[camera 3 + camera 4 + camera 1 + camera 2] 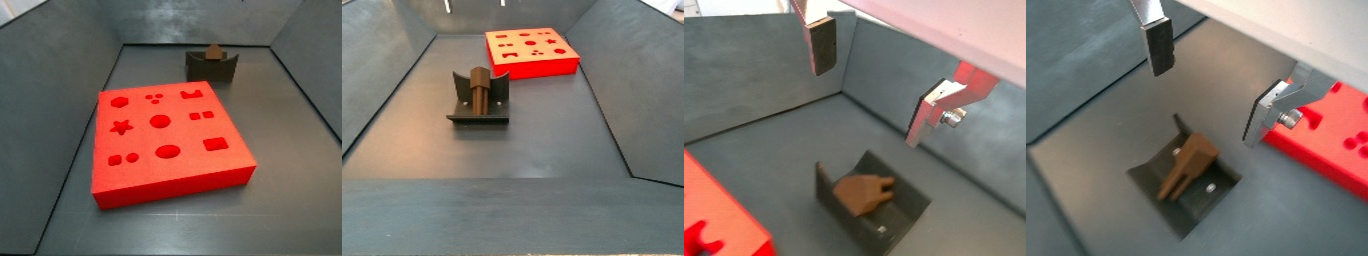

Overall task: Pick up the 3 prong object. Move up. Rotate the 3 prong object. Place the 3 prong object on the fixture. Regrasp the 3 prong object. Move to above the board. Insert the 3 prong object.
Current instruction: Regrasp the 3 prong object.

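The dark brown 3 prong object (862, 190) rests in the notch of the dark grey fixture (887, 218), leaning on its upright. Both also show in the other wrist view, the object (1189, 165) on the fixture (1197, 203), and in both side views, the object (213, 52) (478, 88) on the fixture (211, 68) (478, 112). My gripper (869, 105) (1207, 105) hangs open and empty well above the fixture, touching nothing. The red board (167, 130) (529, 50) lies flat beside the fixture, and its edge shows in both wrist views (718, 220) (1327, 140).
Grey bin walls (54, 60) slope up around the floor on all sides. Bare grey floor (529, 150) lies in front of the fixture. Only the fingertips (446, 5) show at the edge of a side view.
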